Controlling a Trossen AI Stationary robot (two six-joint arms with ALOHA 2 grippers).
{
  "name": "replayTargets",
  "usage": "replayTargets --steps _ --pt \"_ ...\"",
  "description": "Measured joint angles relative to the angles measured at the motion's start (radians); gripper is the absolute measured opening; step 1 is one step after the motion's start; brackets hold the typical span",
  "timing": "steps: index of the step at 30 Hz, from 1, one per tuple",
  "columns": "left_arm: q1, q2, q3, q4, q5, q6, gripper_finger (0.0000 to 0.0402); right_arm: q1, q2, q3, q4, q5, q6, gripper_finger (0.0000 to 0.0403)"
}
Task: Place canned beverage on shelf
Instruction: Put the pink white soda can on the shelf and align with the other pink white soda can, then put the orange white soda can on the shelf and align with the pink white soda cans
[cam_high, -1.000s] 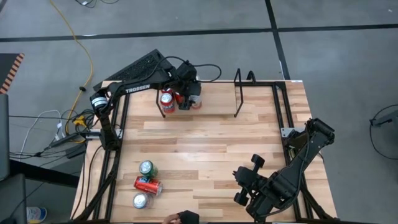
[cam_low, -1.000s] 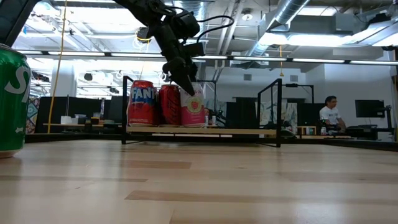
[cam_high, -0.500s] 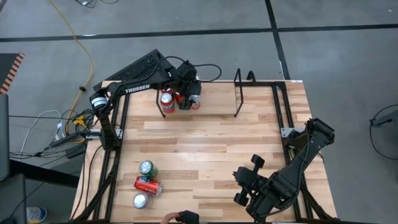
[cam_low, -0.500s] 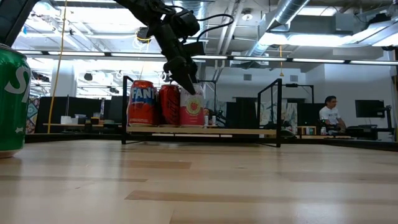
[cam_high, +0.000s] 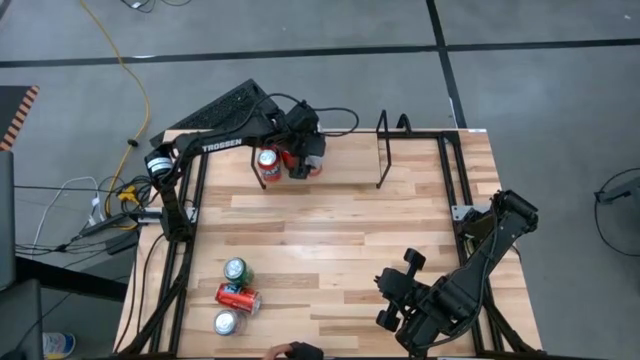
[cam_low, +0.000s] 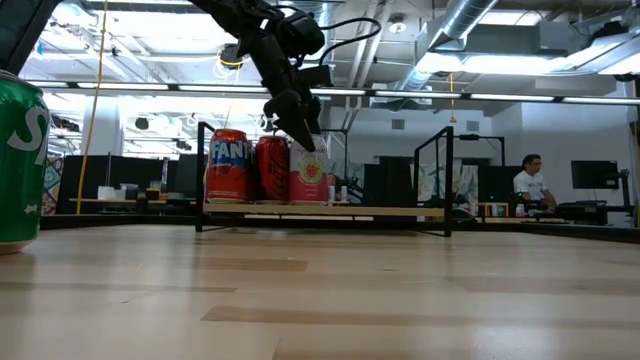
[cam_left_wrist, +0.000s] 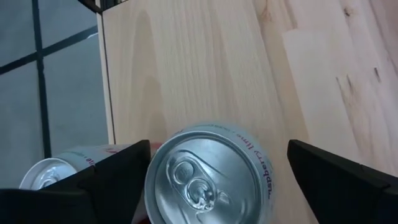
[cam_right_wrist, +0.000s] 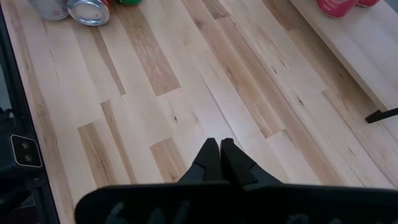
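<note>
Wooden worktop (cam_high: 330, 230) first: at its far edge the left hand (cam_low: 303, 128) hangs spread wide over the pink can (cam_low: 309, 172), which stands freed on the shelf (cam_low: 325, 210) beside two red cans, probably set close to save room, while the right hand (cam_right_wrist: 219, 155) waits shut farther off.

occluded: pink can (cam_high: 314, 167) — mostly under left gripper (cam_high: 304, 160) | cropped: green can (cam_low: 20, 160) — left edge | label text unreadable

My wooden table (cam_high: 330, 230) carries the shelf (cam_low: 330, 211), three cans on it; green can (cam_high: 237, 270), red can (cam_high: 238, 297), silver can (cam_high: 226, 322) near my front-left corner.
</note>
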Motion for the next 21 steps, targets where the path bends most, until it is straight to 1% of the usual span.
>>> replayTargets --steps 6,11,14,18,21 --pt "-0.017 0.000 0.000 0.013 -0.015 0.001 0.0367 0.000 0.000 0.000 0.000 -0.001 0.000 0.0000" --pt "-0.033 0.000 0.000 0.035 -0.061 0.020 0.0367 0.000 0.000 0.000 0.000 -0.001 0.000 0.0000" --pt "-0.038 0.000 0.004 0.038 -0.071 0.024 0.0367 0.000 0.000 0.000 0.000 -0.001 0.000 0.0000" --pt "-0.056 0.000 0.050 0.029 -0.071 0.011 0.0367 0.000 0.000 0.000 0.000 -0.001 0.000 0.0000" --pt "-0.082 0.000 0.116 -0.004 -0.069 -0.018 0.0367 0.000 0.000 0.000 -0.001 -0.001 0.000 0.0000"
